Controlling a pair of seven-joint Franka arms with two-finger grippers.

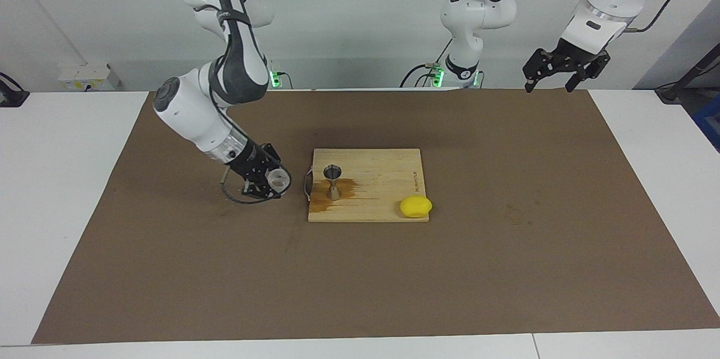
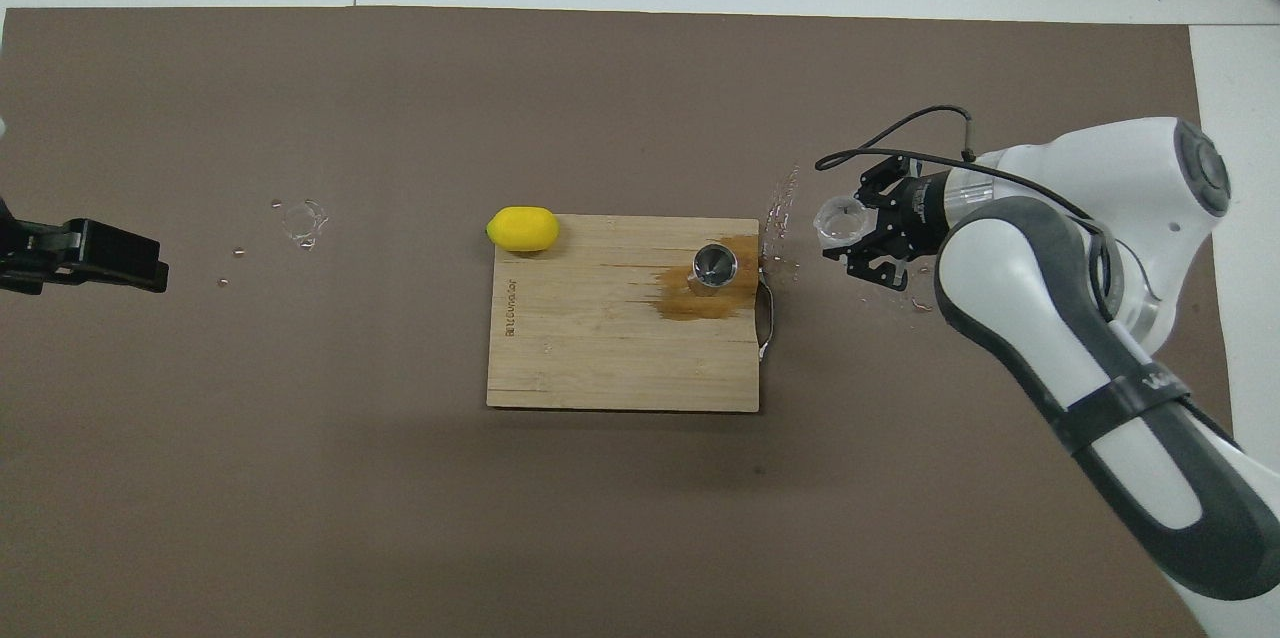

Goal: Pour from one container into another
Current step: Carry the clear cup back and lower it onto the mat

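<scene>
The grey steel jigger (image 1: pixel 333 182) (image 2: pixel 714 264) stands upright on a wooden board (image 1: pixel 382 173) (image 2: pixel 600 358), in a brown wet patch at the board's handle end. My right gripper (image 1: pixel 274 182) (image 2: pixel 848 230) hangs low over the brown mat beside that end of the board, toward the right arm's end of the table. It is shut on the small clear cup (image 1: pixel 279 179) (image 2: pixel 838 218), which is tilted. My left gripper (image 1: pixel 549 88) (image 2: pixel 100 258) waits raised over the middle of the mat's edge at the left arm's end, fingers apart and empty.
A yellow lemon (image 1: pixel 415 206) (image 2: pixel 522 228) rests at the board's corner farther from the robots. A metal handle (image 1: pixel 306 183) (image 2: pixel 766 318) sticks out of the board's end. Droplets (image 2: pixel 781 208) lie on the mat by the board, and more (image 2: pixel 300 220) near the left gripper.
</scene>
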